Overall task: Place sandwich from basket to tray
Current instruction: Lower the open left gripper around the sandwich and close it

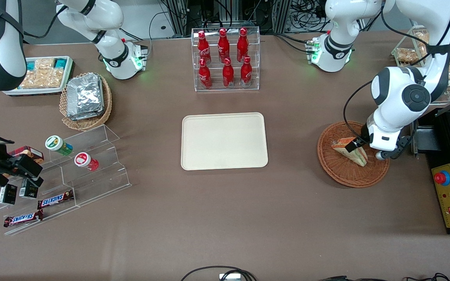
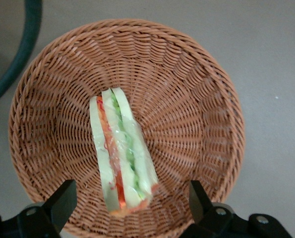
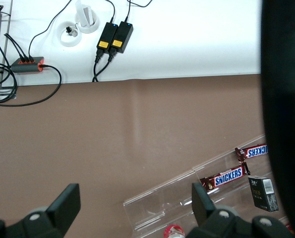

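Gripper poised over the sandwich, fingers spread wide

The left arm's gripper (image 2: 130, 208) hangs just above the basket (image 1: 338, 175), its two fingers (image 2: 63, 201) wide apart with nothing between them, straddling one end of the sandwich (image 2: 121, 151). The wedge lies on its edge in the basket, well apart from the tray (image 1: 224, 141). It looks light, soft and plastic-wrapped, likely slippery; a gentle squeeze across the flat bread faces seems safest.

The brown surface (image 1: 225, 218) carried the cream tray (image 1: 224, 141) at its middle, the reddish basket (image 1: 346, 171) toward the working arm's end under the open pincer (image 1: 359, 146), and a bottle rack (image 1: 225, 58) farther off.
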Tool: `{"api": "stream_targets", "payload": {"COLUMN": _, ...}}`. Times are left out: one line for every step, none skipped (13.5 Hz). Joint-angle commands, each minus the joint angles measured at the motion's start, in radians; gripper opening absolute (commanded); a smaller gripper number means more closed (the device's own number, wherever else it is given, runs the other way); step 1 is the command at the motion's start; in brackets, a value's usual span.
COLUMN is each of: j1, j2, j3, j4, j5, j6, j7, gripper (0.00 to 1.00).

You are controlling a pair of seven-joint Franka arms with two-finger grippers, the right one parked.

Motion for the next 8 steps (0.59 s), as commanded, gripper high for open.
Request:
{"api": "stream_targets", "payload": {"j1": 0.011, "j2": 0.008, "j3": -0.004, "j4": -0.045, "j5": 0.011, "j6": 0.073, "j7": -0.031, "gripper": 1.00}}
{"api": "stream_targets", "payload": {"j1": 0.011, "j2": 0.014, "j3": -0.004, "j4": -0.056, "j5": 0.011, "j6": 0.093, "j7": -0.046, "gripper": 1.00}}
{"api": "stream_targets", "payload": {"j1": 0.011, "j2": 0.029, "j3": -0.004, "j4": -0.068, "j5": 0.011, "j6": 0.124, "j7": -0.059, "gripper": 1.00}}
{"api": "stream_targets", "payload": {"j1": 0.011, "j2": 0.040, "j3": -0.004, "j4": -0.085, "j5": 0.011, "j6": 0.153, "j7": -0.062, "gripper": 1.00}}
{"api": "stream_targets", "payload": {"j1": 0.011, "j2": 0.051, "j3": -0.002, "j4": -0.094, "j5": 0.011, "j6": 0.179, "j7": -0.062, "gripper": 1.00}}
{"api": "stream_targets", "payload": {"j1": 0.011, "j2": 0.066, "j3": 0.007, "j4": -0.097, "j5": 0.011, "j6": 0.190, "j7": -0.063, "gripper": 1.00}}
{"api": "stream_targets", "payload": {"j1": 0.011, "j2": 0.078, "j3": 0.013, "j4": -0.100, "j5": 0.011, "j6": 0.205, "j7": -0.065, "gripper": 1.00}}
{"api": "stream_targets", "payload": {"j1": 0.011, "j2": 0.092, "j3": 0.015, "j4": -0.100, "j5": 0.009, "j6": 0.217, "j7": -0.065, "gripper": 1.00}}
